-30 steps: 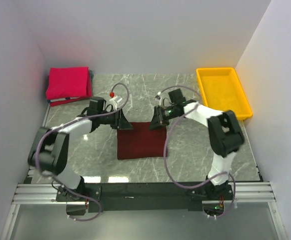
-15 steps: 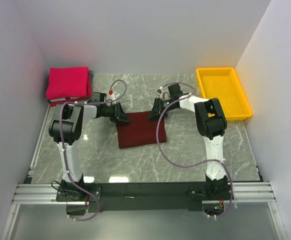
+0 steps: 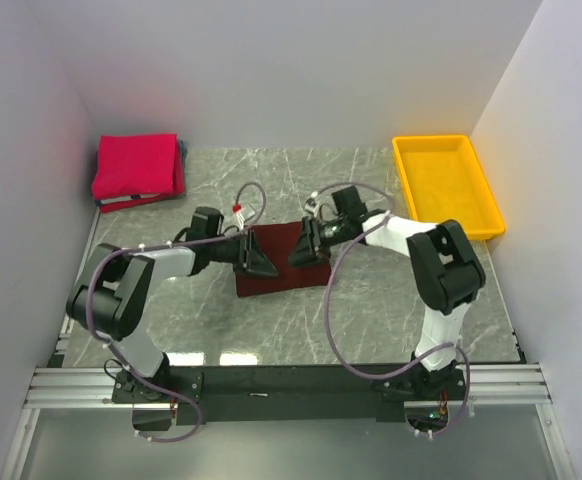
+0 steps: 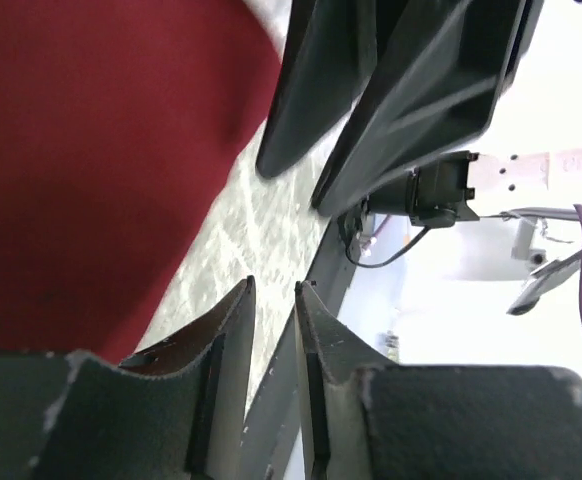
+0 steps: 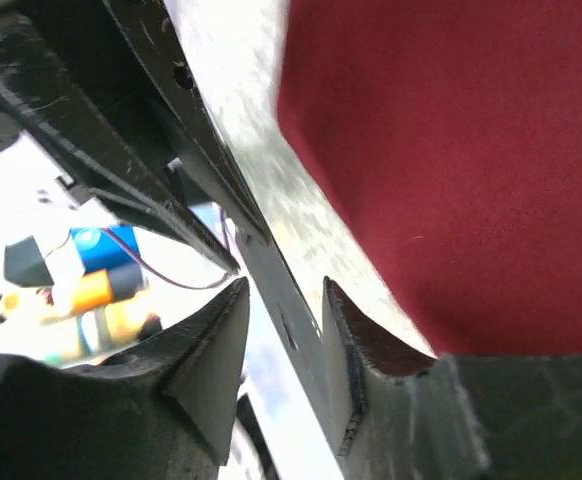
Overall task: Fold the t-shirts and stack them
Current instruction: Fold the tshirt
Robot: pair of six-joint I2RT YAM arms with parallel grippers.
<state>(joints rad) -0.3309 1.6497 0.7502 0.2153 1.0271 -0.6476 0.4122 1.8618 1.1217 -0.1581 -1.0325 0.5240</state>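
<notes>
The dark maroon t-shirt (image 3: 286,275) was laid flat in the middle of the table (image 3: 391,310), folded into a small neat shape. The pinkish-red t-shirt (image 3: 136,163) was folded too and was kept in the far left corner, well apart.

The left gripper (image 3: 259,264) was set low over the left part of the maroon shirt. The right gripper (image 3: 301,250) was set over its right part, and the two were pointed at each other. In the left wrist view a thin gap was seen between the left fingers (image 4: 226,360), with no cloth in it. In the right wrist view a wider gap was seen between the right fingers (image 5: 211,350), and it was bare too. So the shirt was not held by either one.

It was judged that the fold was being let go. To do this well, both grippers should be lifted straight up, so the top layer is not dragged or flipped open. Then the shirt could be pinched at two edges, all layers together, and carried level to the pinkish-red one. The yellow tray (image 3: 446,185) at the far right was not needed.
</notes>
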